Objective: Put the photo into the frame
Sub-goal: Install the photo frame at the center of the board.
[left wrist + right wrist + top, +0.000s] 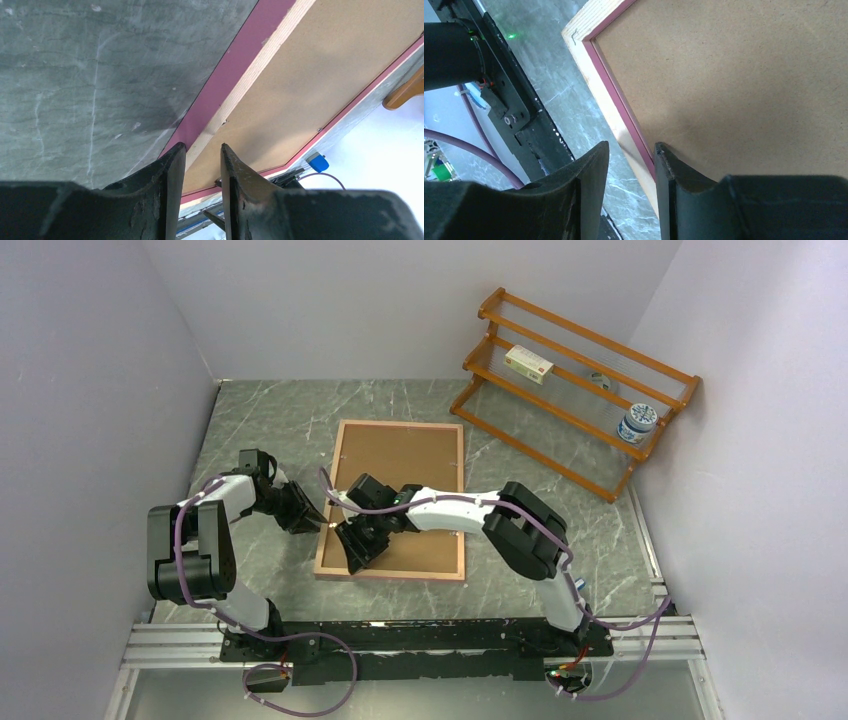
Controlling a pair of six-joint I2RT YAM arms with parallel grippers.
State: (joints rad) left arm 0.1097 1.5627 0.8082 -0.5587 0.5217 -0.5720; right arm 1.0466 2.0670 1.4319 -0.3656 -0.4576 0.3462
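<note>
Frame face-down: brown board back, pink edges.

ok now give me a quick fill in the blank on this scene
1. The board filling the frame is ___ in colour.
2. The rack at the far right of the table is ___ in colour.
3. In the top view, the left end effector sits at the frame's ___ edge.
Missing words: brown; orange; left.
</note>
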